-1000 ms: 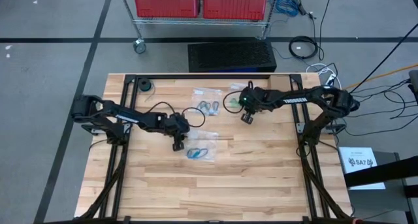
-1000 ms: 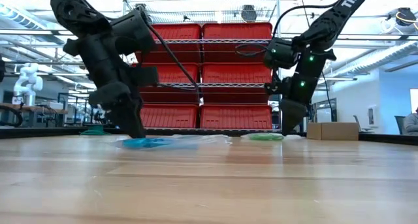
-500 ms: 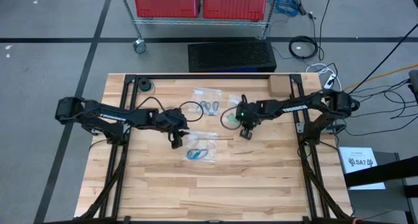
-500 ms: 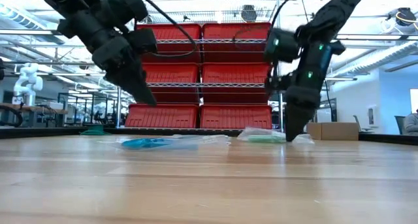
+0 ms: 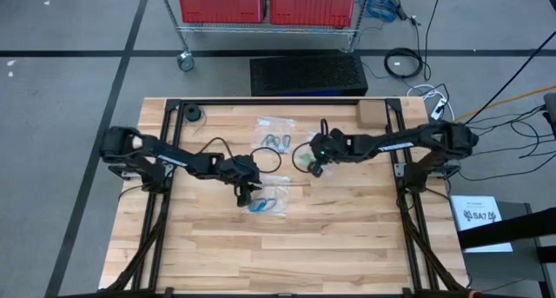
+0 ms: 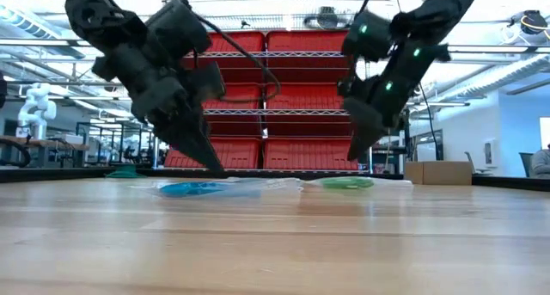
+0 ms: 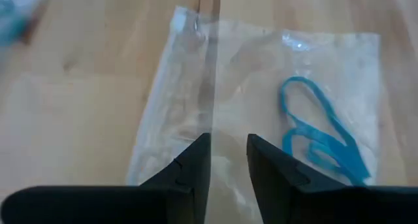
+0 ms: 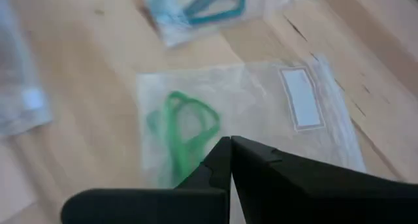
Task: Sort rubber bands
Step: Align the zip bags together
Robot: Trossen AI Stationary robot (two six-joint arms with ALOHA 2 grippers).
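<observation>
Both arms have shifted since the earlier frames: the left hand [image 5: 246, 194], which had lifted away, is back down over the clear bag of blue rubber bands [image 5: 267, 203], and the right hand [image 5: 310, 167] has drawn in toward the bag of green rubber bands [image 5: 304, 162].

Taking the blue bag as landmark: it lies flat on the tabletop [image 5: 287, 246] near the middle; the green bag sits beyond it toward the right arm, and a third bag of teal-grey bands [image 5: 277, 142] lies farther back toward the red bins [image 5: 269, 3].

The bands look light, thin and floppy, and their bags are crinkly film that would likely slide on the wood and buckle under a push. A pinch at a bag's free edge or corner, where the film can bunch between the fingers, seems the safest hold; pressing on the flat middle would probably only skate it along.

In the left wrist view the left hand's fingers [image 7: 192, 175] stand narrowly apart, straddling the plain side of the blue bag [image 7: 261, 113], with the blue loops [image 7: 320, 136] just beside them; nothing is gripped yet. In the right wrist view the right hand's fingers [image 8: 261, 168] are pressed together, holding nothing, tips poised over the green bag [image 8: 241, 110] beside the green loops [image 8: 186, 129]. Whether either tip touches film I cannot tell.
</observation>
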